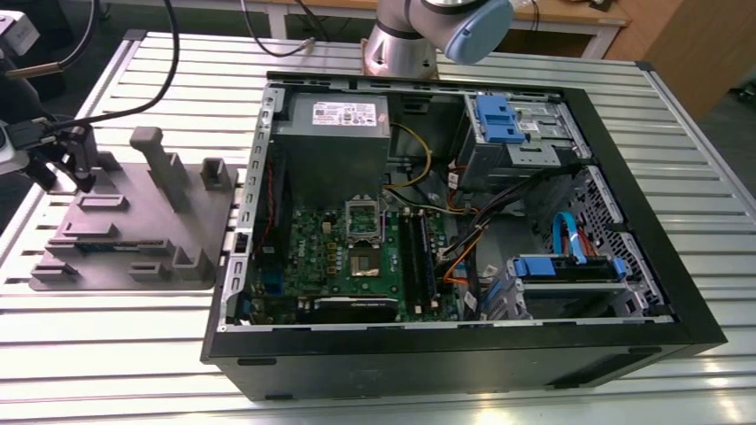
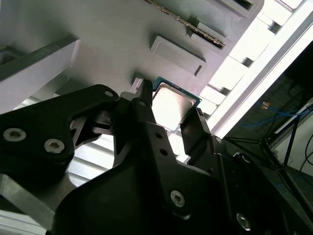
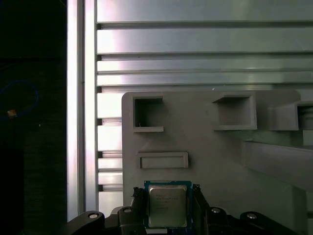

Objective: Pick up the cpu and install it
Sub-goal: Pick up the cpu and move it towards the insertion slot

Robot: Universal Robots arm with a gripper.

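The cpu (image 3: 167, 208) is a small square chip with a silver-grey top and a green rim. It sits between the two black fingers of my gripper (image 3: 167, 192), whose pads press against its opposite sides. In the second wrist view the cpu (image 2: 170, 104) is framed by the same fingers (image 2: 146, 105) of the gripper (image 2: 171, 107), over the grey plate (image 2: 107, 39). In the exterior view my gripper (image 1: 65, 181) hangs above the far corner of the grey plate (image 1: 130, 230), at that view's left, well away from the motherboard's socket (image 1: 365, 258).
An open black computer case (image 1: 473, 354) lies on the slatted metal table (image 1: 119, 345), with memory sticks (image 1: 416, 257), cables and blue drive brackets (image 1: 567, 266) inside. Upright grey posts (image 1: 159, 164) rise from the plate. The arm's base (image 1: 408, 44) stands behind the case.
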